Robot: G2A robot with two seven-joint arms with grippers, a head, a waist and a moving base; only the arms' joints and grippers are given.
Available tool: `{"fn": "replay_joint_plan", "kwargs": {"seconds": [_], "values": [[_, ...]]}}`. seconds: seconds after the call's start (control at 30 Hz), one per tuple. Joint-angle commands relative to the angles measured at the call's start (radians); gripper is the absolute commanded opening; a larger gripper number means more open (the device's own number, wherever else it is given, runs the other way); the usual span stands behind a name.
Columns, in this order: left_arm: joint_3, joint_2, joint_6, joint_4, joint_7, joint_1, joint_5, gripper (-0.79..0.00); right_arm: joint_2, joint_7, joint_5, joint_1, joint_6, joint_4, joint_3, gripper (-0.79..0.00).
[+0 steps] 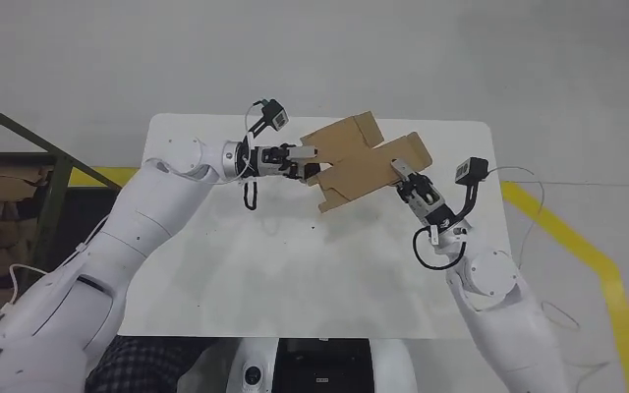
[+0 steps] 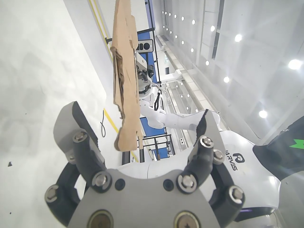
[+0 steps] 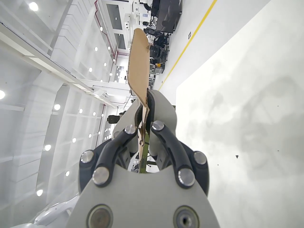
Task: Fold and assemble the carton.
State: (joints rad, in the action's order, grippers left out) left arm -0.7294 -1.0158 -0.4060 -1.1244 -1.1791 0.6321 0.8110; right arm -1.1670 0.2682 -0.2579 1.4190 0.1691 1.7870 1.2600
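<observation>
The carton (image 1: 364, 157) is a flat, unfolded sheet of brown cardboard. It hangs in the air over the far part of the white table (image 1: 246, 265), with its broad face turned up and lying slantwise across the table's width.

The right gripper (image 1: 401, 177) has it by the right-hand edge. Seen from the right wrist, the right gripper (image 3: 144, 100) has both fingers pressed tight on the thin cardboard (image 3: 140, 67), which runs away from it edge-on, clear of the table (image 3: 249, 96).

The left gripper (image 1: 307, 160) is at the opposite edge of the sheet. From the left wrist, the left gripper (image 2: 140, 112) stands spread wide. The near end of the carton (image 2: 124, 72) sits in the gap between its fingers (image 2: 78, 117) and, as far as I can see, touches neither. The table (image 2: 35, 72) lies off to one side of the sheet.
</observation>
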Motion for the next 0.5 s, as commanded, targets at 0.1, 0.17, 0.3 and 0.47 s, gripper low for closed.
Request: {"fn": "replay_joint_plan", "kwargs": {"seconds": [0.1,0.17,0.3,0.47], "values": [[-0.017,-0.005,0.007,-0.004,0.017,0.011,-0.019,-0.739,-0.002,-0.009,0.024,0.009,0.004,0.021,0.001,-0.785],[-0.024,-0.007,0.013,-0.005,0.025,0.015,-0.024,-0.785,-0.003,-0.01,0.038,0.013,0.007,0.029,0.001,-0.785],[-0.04,-0.01,0.025,-0.002,0.035,0.021,-0.032,-0.785,-0.004,-0.014,0.062,0.022,0.009,0.046,-0.001,-0.785],[-0.062,-0.013,0.034,-0.004,0.033,0.025,-0.039,-0.785,-0.005,-0.007,0.091,0.032,0.014,0.068,-0.003,-0.394]]}}
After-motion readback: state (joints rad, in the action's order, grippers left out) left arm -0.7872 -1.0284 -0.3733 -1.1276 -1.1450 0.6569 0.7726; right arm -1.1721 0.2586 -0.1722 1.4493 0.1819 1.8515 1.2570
